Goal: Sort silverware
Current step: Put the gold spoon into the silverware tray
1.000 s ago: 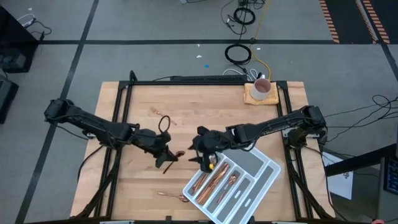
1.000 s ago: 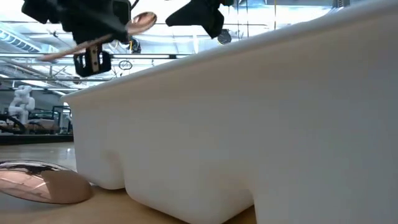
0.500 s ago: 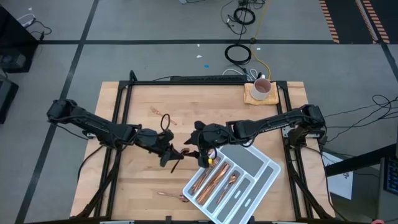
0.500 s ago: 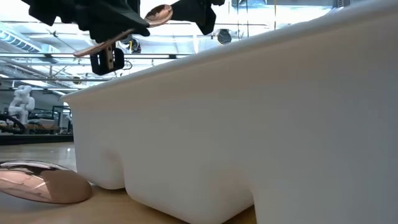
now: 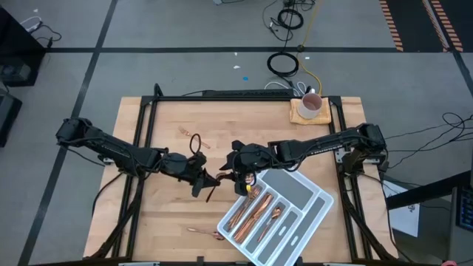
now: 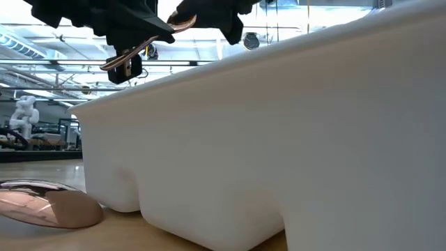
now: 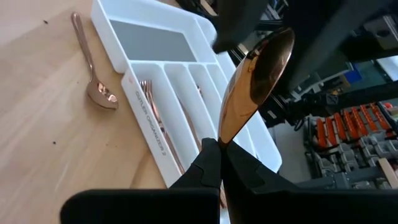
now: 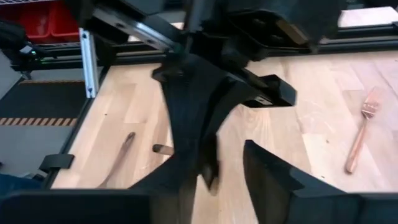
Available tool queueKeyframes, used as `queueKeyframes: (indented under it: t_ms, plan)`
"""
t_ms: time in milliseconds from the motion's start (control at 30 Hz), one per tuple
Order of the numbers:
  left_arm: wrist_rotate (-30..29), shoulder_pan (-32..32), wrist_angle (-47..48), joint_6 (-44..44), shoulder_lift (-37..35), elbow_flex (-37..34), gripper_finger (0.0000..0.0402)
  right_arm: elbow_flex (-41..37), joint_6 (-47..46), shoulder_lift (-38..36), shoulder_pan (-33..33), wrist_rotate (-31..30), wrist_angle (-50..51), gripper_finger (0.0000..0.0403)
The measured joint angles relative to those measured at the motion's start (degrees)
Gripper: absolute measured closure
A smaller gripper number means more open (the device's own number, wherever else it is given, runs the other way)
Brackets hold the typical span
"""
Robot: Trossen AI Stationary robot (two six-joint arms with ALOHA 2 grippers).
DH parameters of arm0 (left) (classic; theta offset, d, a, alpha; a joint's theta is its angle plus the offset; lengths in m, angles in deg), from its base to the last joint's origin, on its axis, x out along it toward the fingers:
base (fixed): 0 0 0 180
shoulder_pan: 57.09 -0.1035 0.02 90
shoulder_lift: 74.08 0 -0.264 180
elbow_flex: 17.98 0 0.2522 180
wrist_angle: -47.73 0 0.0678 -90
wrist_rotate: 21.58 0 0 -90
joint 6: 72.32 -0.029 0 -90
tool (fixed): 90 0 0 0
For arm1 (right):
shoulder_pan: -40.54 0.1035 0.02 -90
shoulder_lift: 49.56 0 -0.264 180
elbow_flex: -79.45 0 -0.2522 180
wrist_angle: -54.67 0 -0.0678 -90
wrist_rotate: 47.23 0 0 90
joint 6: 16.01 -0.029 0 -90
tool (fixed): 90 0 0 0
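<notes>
Copper spoon bowl at right gripper.

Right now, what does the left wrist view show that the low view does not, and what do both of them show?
Only the left wrist view shows inside the white tray: forks lie in one slot, a gray-bottomed section is bare. Both views show the room behind the table and the tray's outer wall. Both show the spoon held by the shut left gripper, the right gripper at its bowl, and a second spoon on the table beside the tray.
</notes>
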Motion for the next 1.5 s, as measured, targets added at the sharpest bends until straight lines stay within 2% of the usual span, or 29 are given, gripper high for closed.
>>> queueKeyframes:
  t_ms: [67, 200, 367, 567, 700, 833, 900, 1000, 1167, 1267, 1367, 1500]
  plan:
    - [-0.3, 0.0, 0.0, 0.0, 0.0, 0.0, 0.04, 0.0, 0.0, 0.0, -0.3, 0.0, 0.3, 0.0311]
    - [-1.4, 0.0, 0.0, -0.1, 0.0, 0.0, 0.04, 0.0, 0.4, 0.0, -0.4, -0.2, 1.0, 0.0387]
    - [-2.9, 0.0, -0.5, 0.1, 0.0, 0.0, 0.0391, 0.0, 1.3, 0.0, -0.4, -0.4, 1.1, 0.04]
    - [3.7, -0.3, -1.4, -1.1, 0.0, 0.0, 0.0311, 0.0, -0.1, 0.0, -0.3, 0.2, 3.2, 0.0402]
    - [6.4, -0.2, -1.4, -1.5, -0.2, 0.0, 0.0248, -0.3, -3.7, 0.0, -1.6, -2.1, 14.0, 0.0402]
    - [6.7, -0.3, -0.6, -1.4, -0.2, 0.0, 0.0203, -4.5, -10.9, -1.2, -2.8, -2.7, 21.9, 0.0402]
    - [7.1, -0.2, 0.1, -1.1, -0.3, 0.0, 0.0193, -8.4, -15.3, -3.9, -1.9, -1.8, 20.5, 0.0403]
    - [9.0, -0.2, 1.4, -1.0, -0.7, 0.0, 0.0189, -15.4, -23.2, -12.1, 1.1, -3.1, 14.6, 0.0403]
    - [9.8, -0.2, 2.3, -1.0, -1.6, 0.1, 0.0188, -28.5, -40.3, -28.5, 8.0, -13.9, 7.2, 0.0403]
    - [9.8, -0.5, 2.5, -1.1, -1.7, 0.1, 0.0188, -34.4, -52.8, -35.1, 14.2, -18.2, 6.7, 0.0403]
    - [9.7, -1.0, 4.0, -1.2, -1.7, 0.1, 0.0188, -37.2, -62.1, -35.4, 21.1, -19.7, 6.2, 0.0403]
    - [9.7, -1.9, 5.5, -1.2, -1.7, 0.1, 0.0188, -37.3, -67.5, -31.2, 25.9, -20.7, 4.1, 0.0403]
